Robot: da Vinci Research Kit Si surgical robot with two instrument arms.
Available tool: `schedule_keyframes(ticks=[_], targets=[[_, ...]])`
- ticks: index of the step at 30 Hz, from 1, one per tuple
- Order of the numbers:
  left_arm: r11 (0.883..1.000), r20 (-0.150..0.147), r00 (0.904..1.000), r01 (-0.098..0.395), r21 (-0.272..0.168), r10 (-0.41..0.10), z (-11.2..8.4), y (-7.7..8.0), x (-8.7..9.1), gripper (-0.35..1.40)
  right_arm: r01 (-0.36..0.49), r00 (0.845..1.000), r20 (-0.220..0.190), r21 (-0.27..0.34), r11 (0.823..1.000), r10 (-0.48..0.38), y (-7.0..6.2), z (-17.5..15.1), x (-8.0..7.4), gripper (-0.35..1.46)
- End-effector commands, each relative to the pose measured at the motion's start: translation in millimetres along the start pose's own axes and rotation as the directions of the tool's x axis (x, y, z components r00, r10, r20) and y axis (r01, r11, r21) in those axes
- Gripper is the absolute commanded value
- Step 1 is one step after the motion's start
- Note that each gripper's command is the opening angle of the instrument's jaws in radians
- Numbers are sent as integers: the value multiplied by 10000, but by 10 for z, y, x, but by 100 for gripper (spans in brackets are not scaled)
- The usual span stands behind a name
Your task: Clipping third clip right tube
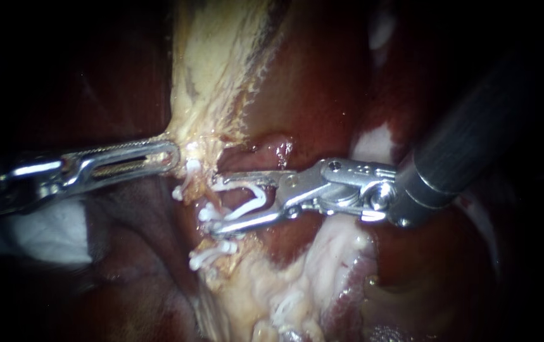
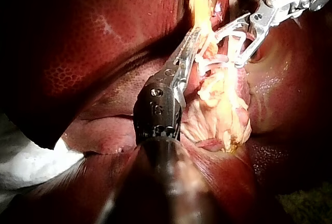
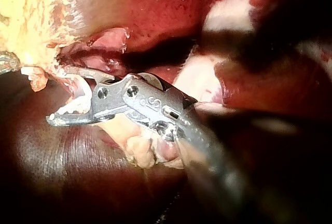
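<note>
Nearest the endoscope was the dark shaft of my right instrument (image 1: 218, 206), reaching in over the liver (image 1: 309, 82). Its jaws stood wide in a V and carried an open white clip (image 1: 253, 201) between them, gripping no tissue that I could see. My left instrument (image 1: 171, 155) had its long jaws closed on a fold of pale tissue (image 1: 189, 136) at the foot of the yellowish strip, holding it taut. Between the two tips ran what I judged to be the right tube (image 1: 203, 190), dropping from the held tissue toward the fatty mass (image 1: 265, 291) at the liver's lower edge. A seated clip (image 1: 211, 212) crossed the strands just at my right jaw tips, with a lower clip (image 1: 211, 253) beneath it. I could not tell whether the tube lay fully inside the open clip or only at its mouth. I judged the step to be the approach, with the clip not yet closed. The next move called for easing the jaws on until the tube sat deep in the clip, clear of its neighbours, then squeezing. I made out no brand or label, only small stamped marks on the instruments' joints, which I left unread.
</note>
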Motion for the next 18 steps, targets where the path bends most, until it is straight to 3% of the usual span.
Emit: schedule_keyframes(ticks=[1,18], targets=[[10000,-2,10000,1,-3,-1,0,0,0,-35,0,10000,1,2,10000,0,0,0,0,60],[10000,0,10000,4,-19,-4,-2,1,-1,-35,3,10000,4,16,10000,-3,-2,0,0,60]])
